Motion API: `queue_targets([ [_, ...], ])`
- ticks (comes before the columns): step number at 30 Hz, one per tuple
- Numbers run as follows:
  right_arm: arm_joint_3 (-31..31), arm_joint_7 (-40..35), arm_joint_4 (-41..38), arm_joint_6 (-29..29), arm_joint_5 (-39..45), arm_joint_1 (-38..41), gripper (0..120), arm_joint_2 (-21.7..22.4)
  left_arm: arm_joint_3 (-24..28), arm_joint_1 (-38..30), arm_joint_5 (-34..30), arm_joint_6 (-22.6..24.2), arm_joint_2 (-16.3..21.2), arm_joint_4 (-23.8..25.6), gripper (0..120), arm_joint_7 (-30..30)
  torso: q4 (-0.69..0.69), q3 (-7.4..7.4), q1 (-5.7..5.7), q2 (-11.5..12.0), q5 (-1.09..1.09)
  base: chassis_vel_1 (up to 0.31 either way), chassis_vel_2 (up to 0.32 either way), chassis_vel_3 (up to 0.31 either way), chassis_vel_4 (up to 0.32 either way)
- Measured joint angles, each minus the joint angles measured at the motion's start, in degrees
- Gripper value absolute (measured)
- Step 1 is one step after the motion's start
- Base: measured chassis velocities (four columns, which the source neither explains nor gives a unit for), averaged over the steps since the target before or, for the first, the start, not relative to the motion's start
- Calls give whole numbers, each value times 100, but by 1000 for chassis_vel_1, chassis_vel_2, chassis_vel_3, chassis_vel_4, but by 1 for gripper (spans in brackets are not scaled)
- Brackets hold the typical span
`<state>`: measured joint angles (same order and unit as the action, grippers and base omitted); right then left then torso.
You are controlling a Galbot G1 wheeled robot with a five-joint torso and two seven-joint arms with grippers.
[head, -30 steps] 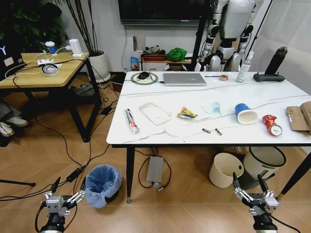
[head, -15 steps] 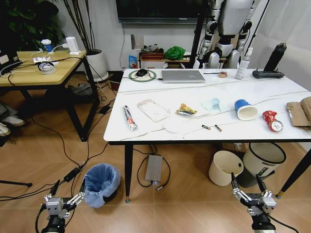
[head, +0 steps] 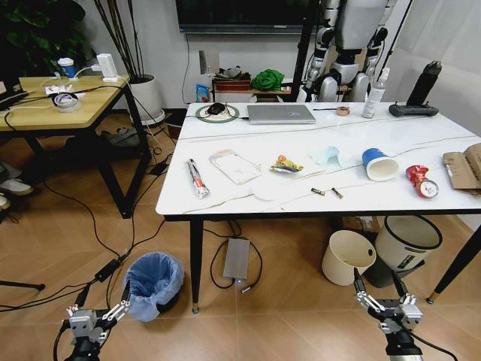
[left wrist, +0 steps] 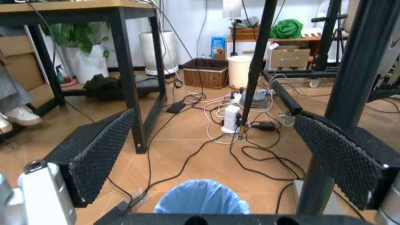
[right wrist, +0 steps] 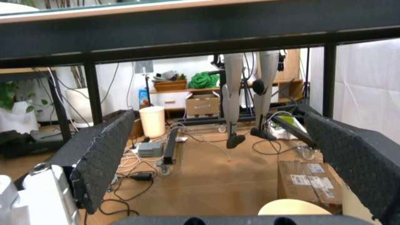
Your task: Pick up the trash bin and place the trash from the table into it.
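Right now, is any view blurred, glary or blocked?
Head view: evenly lit, sharp, soft sheen on the table. Left wrist view: near left hand pads soft, trash bin clear. Right wrist view: table underside dark, bright backlight beyond.

Bin on the floor, trash on the table

The trash bin (head: pixel 153 283) stands on the floor by the table's front left leg, with a crinkly light-blue bag over its rim. On the white table (head: pixel 248 195) lie a long wrapper (head: pixel 197 177), a clear pack (head: pixel 236 165), a snack wrapper (head: pixel 287 165), a blue tissue (head: pixel 327 156), a tipped paper cup (head: pixel 379 165), a crushed red can (head: pixel 421 180) and brown cardboard (head: pixel 462 167).
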<state>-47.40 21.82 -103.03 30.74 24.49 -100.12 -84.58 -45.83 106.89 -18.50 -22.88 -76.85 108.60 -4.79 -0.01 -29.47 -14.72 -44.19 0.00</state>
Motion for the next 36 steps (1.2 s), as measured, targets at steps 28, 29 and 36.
queue_targets([
  [28, -6, 1, 26, 14, 11, 40, 100, 28, -9, -47, -67, -25, -55, -160, 100, 12, 0, 350, 261, 612, 0, 0, 0, 0, 0],
  [29, -6, 1, 26, 13, 11, 41, 100, 25, -10, -47, -67, -25, -56, -161, 100, 12, 0, 366, 271, 639, 0, 0, 0, 0, 0],
  [36, 1, 1, 29, 14, 13, 50, 100, -22, -12, -45, -68, -31, -65, -197, 100, 10, 0, 480, 337, 818, 0, 0, 0, 0, 0],
])
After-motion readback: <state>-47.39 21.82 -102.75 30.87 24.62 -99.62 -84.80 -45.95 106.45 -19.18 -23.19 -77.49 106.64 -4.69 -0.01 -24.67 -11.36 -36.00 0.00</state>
